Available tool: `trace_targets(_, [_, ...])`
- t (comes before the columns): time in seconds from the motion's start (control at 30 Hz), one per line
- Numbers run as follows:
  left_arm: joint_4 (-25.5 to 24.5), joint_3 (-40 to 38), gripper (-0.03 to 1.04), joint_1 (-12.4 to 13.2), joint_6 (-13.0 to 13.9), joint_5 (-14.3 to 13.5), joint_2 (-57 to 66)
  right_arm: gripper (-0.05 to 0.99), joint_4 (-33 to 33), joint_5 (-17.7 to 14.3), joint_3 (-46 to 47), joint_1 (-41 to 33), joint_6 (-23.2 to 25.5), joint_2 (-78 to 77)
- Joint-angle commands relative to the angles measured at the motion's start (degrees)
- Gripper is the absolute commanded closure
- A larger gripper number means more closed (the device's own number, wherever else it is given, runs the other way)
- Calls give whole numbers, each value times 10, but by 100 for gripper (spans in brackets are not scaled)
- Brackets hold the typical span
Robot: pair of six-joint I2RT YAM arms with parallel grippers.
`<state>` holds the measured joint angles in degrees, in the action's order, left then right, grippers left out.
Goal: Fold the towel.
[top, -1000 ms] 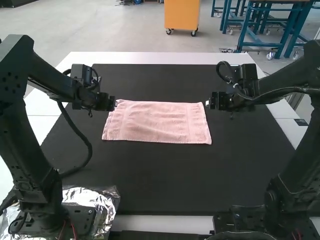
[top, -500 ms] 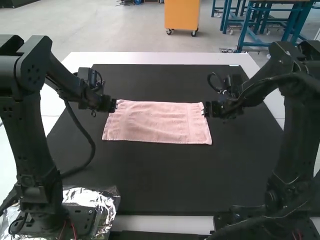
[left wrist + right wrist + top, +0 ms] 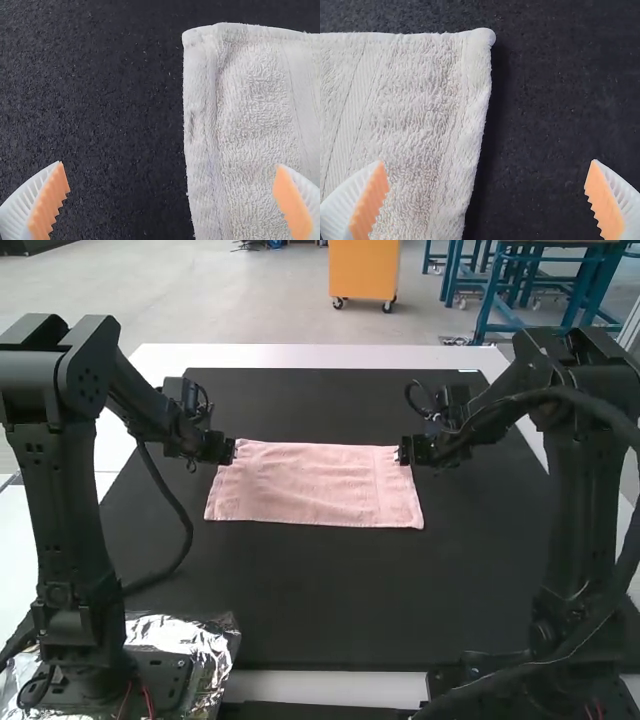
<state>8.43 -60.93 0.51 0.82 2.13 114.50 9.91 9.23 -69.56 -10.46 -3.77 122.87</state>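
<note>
We judge the towel [image 3: 315,485], spread on the mat [image 3: 330,590], soft and light (it may sag), so the left gripper [image 3: 170,165] and right gripper [image 3: 487,161], both unclenched, should pinch its far corners.

The table is a white, flat-topped table [image 3: 300,356]. A big black, flat mat [image 3: 320,590] lies on it, with white showing past its far edge. On the far half of the mat, a pink, fuzzy cloth towel [image 3: 315,485] lies spread out, long side across. Shiny, crinkly silver foil [image 3: 212,648] sits at the near left corner.
</note>
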Motion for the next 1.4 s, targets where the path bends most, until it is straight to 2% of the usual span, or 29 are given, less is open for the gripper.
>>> trace_targets(0.0, [6, -20, 5, 4, 13, -5, 11, 3, -3, 0, -22, -11, -9, 4])
trace_targets(0.5, [-3, -42, 8, 1, 16, -5, 55, 3, -15, -33, -18, -31, -49, 30])
trace_targets(0.6, [-6, -41, 17, 1, 14, -5, 58, 4, -19, -33, -15, -33, -50, 33])
trace_targets(0.67, [-6, -38, 21, 1, 15, -5, 61, 10, -19, -33, -12, -32, -48, 33])
trace_targets(0.7, [-8, -38, 26, 1, 15, -5, 64, 15, -19, -32, -9, -32, -47, 33])
trace_targets(0.73, [-8, -38, 33, 1, 15, -4, 66, 26, -19, -26, -8, -30, -47, 34])
trace_targets(0.77, [-10, -38, 45, 4, 15, 4, 67, 43, -18, -19, -4, -29, -47, 34])
trace_targets(0.83, [-13, -37, 83, 4, 12, 38, 70, 89, -12, 1, 2, -27, -48, 34])
trace_targets(0.87, [-12, -35, 99, 4, 10, 46, 71, 95, -12, 8, 3, -25, -48, 34])
trace_targets(1.03, [-17, -34, 98, 4, 8, 83, 69, 96, -11, 20, 7, -18, -47, 32])
trace_targets(1.23, [-29, -43, 98, 2, 4, 106, 42, 96, -13, 32, 1, -18, -43, 4])
trace_targets(1.3, [-32, -45, 98, 1, -10, 113, 27, 96, -15, 32, -3, -18, -38, -9])
trace_targets(1.37, [-36, -46, 98, 2, -13, 115, 13, 96, -24, 37, -8, -18, -35, -22])
